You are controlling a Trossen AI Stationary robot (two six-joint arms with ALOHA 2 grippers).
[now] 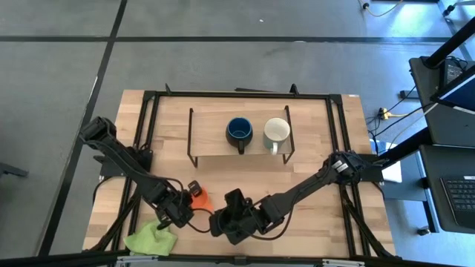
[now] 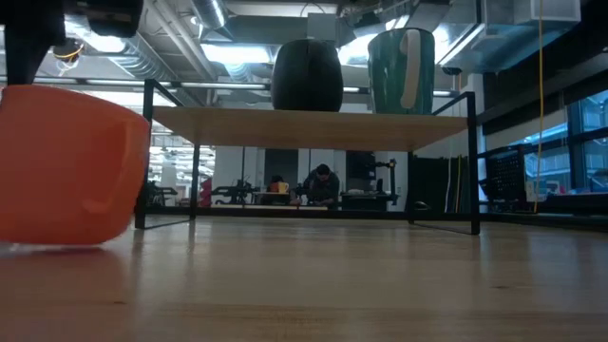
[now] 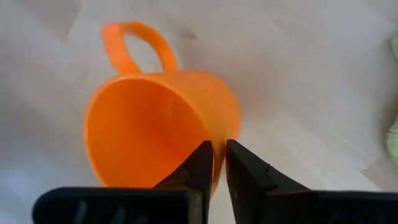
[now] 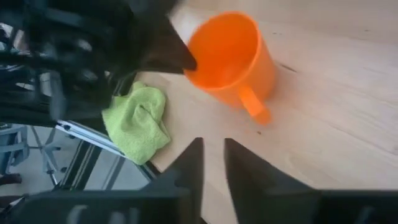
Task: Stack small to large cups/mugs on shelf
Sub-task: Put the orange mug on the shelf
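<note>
Orange mug (image 3: 158, 121) stands roughly upright on the tabletop (image 1: 312, 222), lower left of centre in high view, mouth toward the left gripper (image 3: 217, 163). Its fingers pinch the rim wall, nearly together. Right gripper (image 4: 211, 163), jaws slightly apart, holding nothing, sits just right. Left arm is nearer; shelf (image 1: 215, 157) lies above.

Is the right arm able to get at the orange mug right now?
Probably yes: the orange mug stands just ahead of the right pincer with bare table between, though the left pincer already clamps its rim.
</note>
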